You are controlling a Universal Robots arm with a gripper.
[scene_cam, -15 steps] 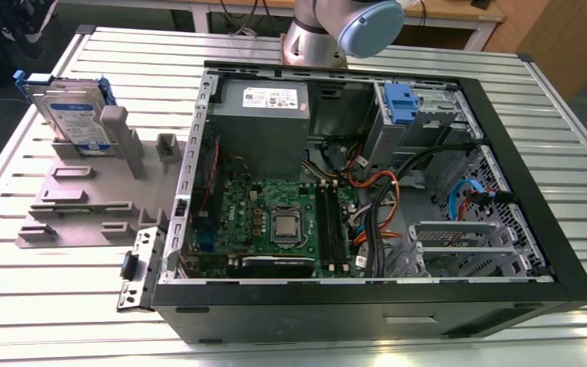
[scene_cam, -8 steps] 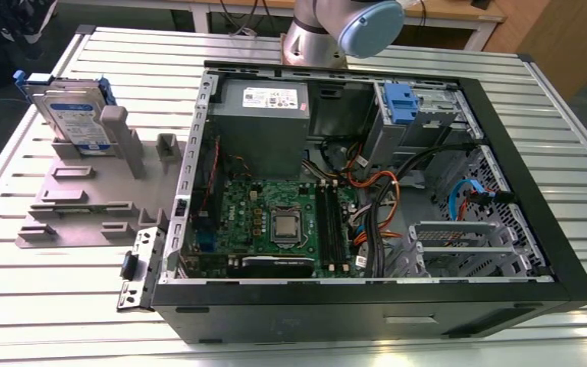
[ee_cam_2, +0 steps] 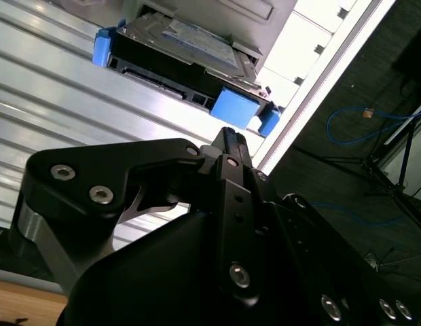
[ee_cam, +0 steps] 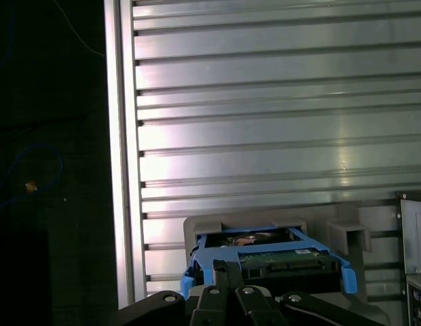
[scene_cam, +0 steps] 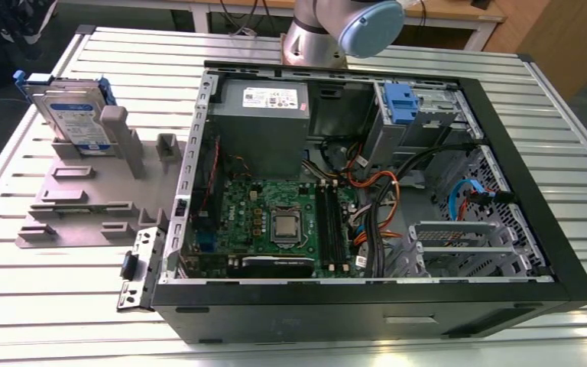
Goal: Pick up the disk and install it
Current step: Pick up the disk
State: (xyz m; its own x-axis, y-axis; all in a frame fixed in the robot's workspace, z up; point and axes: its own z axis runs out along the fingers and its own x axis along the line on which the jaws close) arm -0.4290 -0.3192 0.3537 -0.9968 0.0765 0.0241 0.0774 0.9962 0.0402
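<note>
Disk (scene_cam: 69,115): standing on its short end in the grey slotted stand (scene_cam: 79,200), at the exterior view's left, beside the open computer case (scene_cam: 538,229). Its long axis runs upright, with the labelled face towards the exterior camera. In both wrist views its connector end (ee_cam_2: 156,83) (ee_cam: 285,266) faces the gripper (ee_cam_2: 227,134) (ee_cam: 227,269), which hangs apart from the disk, pincer closed together on nothing.

The disk (scene_cam: 72,115) stands upright in the grey stand (scene_cam: 79,202) — beside the open case (scene_cam: 355,310).
</note>
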